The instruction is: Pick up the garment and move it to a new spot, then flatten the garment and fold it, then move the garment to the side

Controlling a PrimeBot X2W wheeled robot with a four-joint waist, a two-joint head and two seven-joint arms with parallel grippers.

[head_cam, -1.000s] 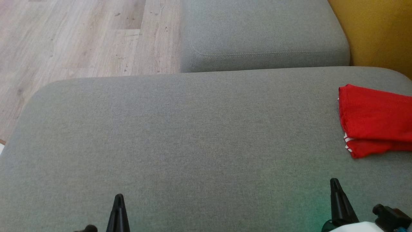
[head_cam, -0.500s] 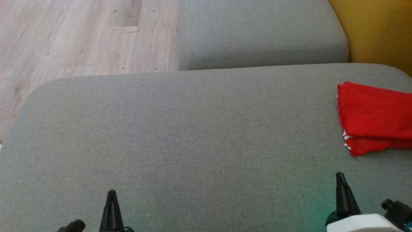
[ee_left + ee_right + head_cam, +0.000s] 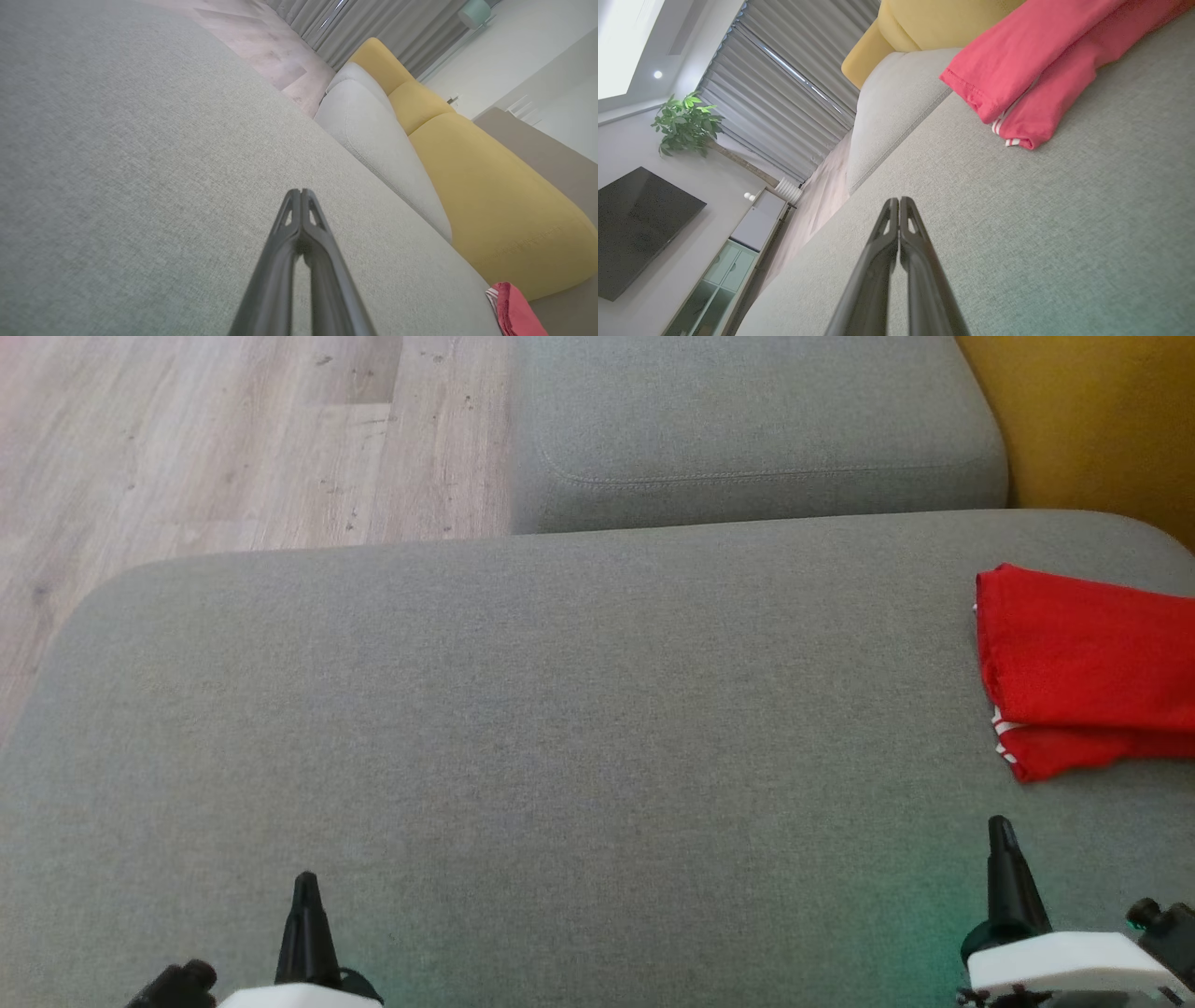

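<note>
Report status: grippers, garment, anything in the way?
Left gripper shut, holding nothing. Right gripper shut, holding nothing, short of the garment. Red garment folded, lying at the grey seat cushion's right side. Nothing between right gripper and garment.

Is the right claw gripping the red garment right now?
No, the right claw is shut and empty over the grey cushion, apart from the folded red garment.

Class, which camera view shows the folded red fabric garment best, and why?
The right wrist view: the folded red fabric garment lies close, showing stacked layers, a stitched hem and white stripes. The head view cuts the garment off at the right edge; the left wrist view catches a small corner at its bottom right.
</note>
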